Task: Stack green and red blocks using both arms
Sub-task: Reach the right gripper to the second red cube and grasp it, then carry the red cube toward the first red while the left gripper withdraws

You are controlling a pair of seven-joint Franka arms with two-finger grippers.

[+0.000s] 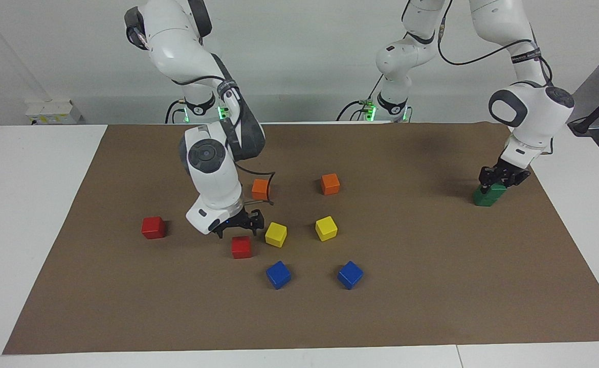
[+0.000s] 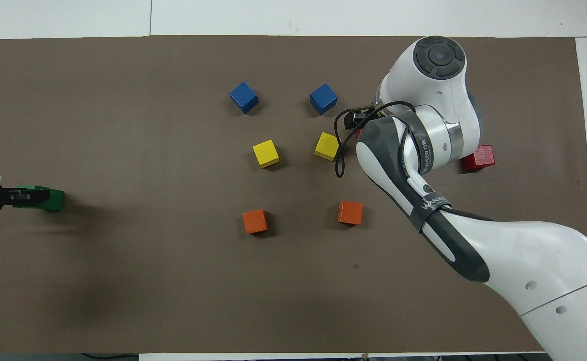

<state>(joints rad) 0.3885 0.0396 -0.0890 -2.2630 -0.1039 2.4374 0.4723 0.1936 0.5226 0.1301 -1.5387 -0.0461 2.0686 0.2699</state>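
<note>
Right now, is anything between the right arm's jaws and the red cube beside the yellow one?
Nothing visible. The right arm's jaws hang open just above that small red cube; the small yellow cube sits close beside it, not in between.

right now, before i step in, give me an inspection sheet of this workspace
surface: brown mat on white table, lying flat
job's things: green blocks stacked at the left arm's end; red blocks apart, unstacked
clutter: orange blocks, yellow blocks, blue blocks, all single
claws: right claw open, just over a red block; left claw at the top green block
cables: black cable hangs off the right arm
surroundings: white box by the wall
</note>
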